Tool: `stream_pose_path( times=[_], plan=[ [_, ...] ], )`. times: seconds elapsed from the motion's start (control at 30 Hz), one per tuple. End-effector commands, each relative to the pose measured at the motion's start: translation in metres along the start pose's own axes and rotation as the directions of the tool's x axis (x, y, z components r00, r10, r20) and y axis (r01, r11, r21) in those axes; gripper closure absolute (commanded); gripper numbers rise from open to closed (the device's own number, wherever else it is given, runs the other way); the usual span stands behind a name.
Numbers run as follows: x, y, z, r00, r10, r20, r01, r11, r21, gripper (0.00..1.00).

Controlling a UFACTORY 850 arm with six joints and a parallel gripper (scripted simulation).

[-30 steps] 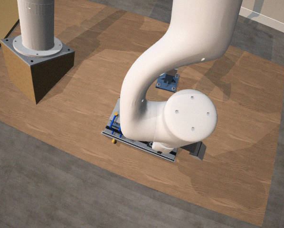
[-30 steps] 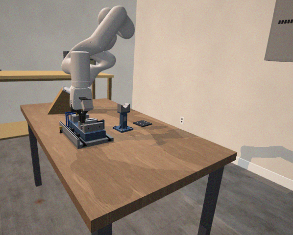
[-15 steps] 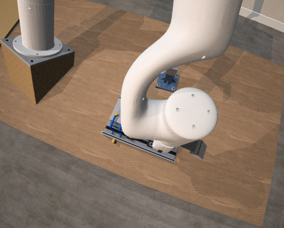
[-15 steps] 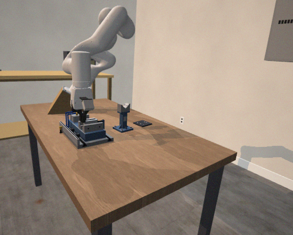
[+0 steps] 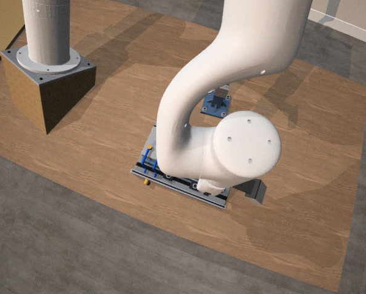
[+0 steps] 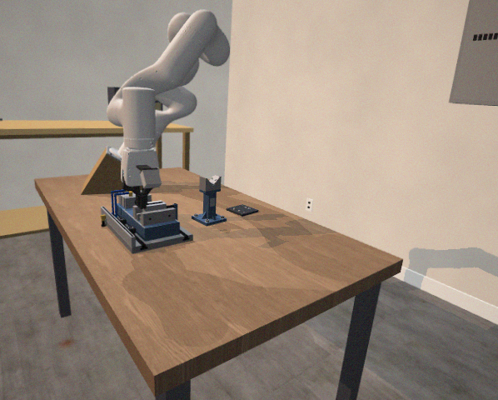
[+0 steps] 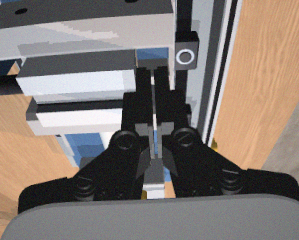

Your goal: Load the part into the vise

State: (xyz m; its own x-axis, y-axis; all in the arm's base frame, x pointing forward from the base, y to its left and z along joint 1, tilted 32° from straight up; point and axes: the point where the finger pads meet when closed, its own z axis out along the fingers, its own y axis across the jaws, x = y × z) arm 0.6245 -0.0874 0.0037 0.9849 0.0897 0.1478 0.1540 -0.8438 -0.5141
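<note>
While the white arm (image 6: pixel 163 86) bends down over the wooden table (image 6: pixel 283 275), its pincer (image 6: pixel 141 200) reaches into the vise (image 6: pixel 154 232) at the left side of the table. The vise has a blue body and sits on a grey plate with a long rail along its front. Thin blue tubes (image 5: pixel 146 163) and a small yellow knob (image 5: pixel 149 146) show at its left end in the top view.

Seen from the wrist, the pincer (image 7: pixel 153 87) has its two black fingers pressed together, with only a thin line between them. It pinches nothing. The part (image 7: pixel 76 83), a pale block, lies in the vise just left of the fingertips. I cannot tell if the tips touch its end. A grey vise jaw with two small holes (image 7: pixel 83 16) sits just past the block. A small black square with a white ring (image 7: pixel 187 58) sits just right of the fingertips, on the dark rail.

Going right in the side view, the V-block (image 6: pixel 209 202) stands upright on its blue foot, near the vise but apart from it. Nothing lies in its notch.

Further right, the infeed plate (image 6: pixel 241 209) is a flat dark square on the table. The part is not on it.
</note>
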Motion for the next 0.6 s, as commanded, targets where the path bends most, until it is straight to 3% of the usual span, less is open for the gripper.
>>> stream_pose_path(
  times=[0.0, 0.57],
  plan=[
    [0.0008, -0.0005, -0.0010, 1.000, -0.001, -0.002, 0.001, 1.000, 0.000, 1.00],
    [0.0008, -0.0024, -0.0010, 1.000, -0.001, -0.002, 0.001, 1.000, 0.000, 1.00]
  ],
)
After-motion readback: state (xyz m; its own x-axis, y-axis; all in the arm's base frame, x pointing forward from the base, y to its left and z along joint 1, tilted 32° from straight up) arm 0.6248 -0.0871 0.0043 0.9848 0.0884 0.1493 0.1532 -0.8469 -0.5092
